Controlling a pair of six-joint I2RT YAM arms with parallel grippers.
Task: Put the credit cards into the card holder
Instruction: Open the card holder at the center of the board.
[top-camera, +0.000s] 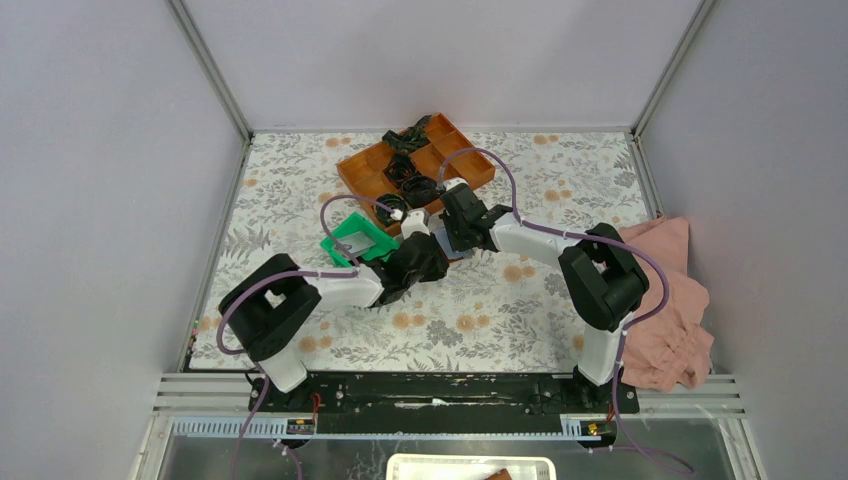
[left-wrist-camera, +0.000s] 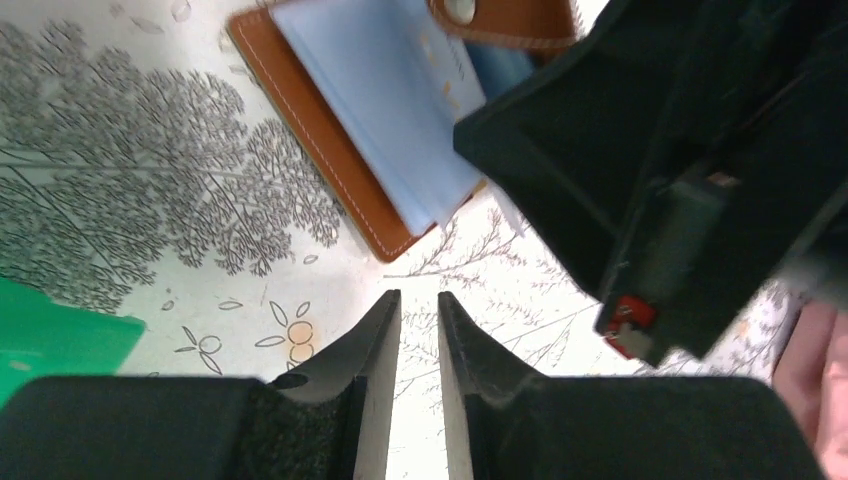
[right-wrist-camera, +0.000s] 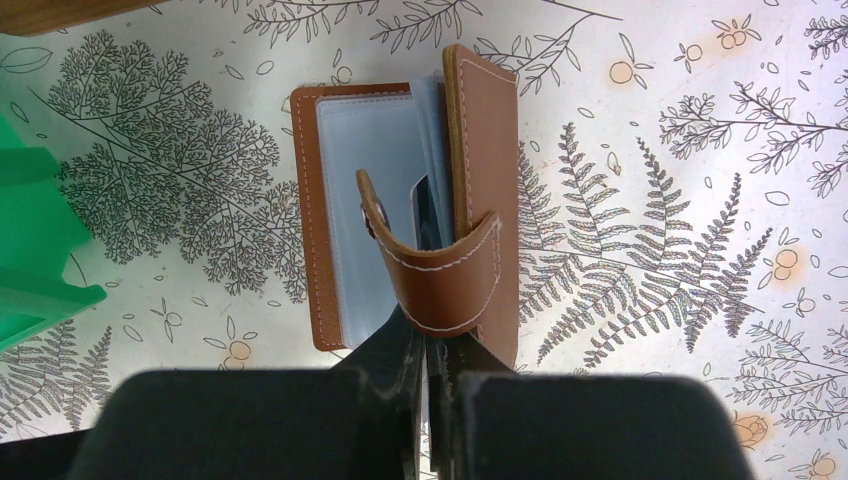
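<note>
The right tool (right-wrist-camera: 430, 210) has its fingertips mostly hidden under the snap tab (right-wrist-camera: 445, 275) of the card holder (right-wrist-camera: 482, 150); what they pinch cannot be told. The left wrist view cuts the holder off at the top, and that tool covers its right part.

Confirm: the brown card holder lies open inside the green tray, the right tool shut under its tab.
Wrong place: the card holder lies open on the floral tablecloth beside the green tray, as the right wrist view shows. The right tool is shut under its tab.

Floral-patterned table (top-camera: 480, 320) with open brown card holder (right-wrist-camera: 490, 150), green tray (top-camera: 356, 238), orange compartment tray (top-camera: 365, 170)
</note>
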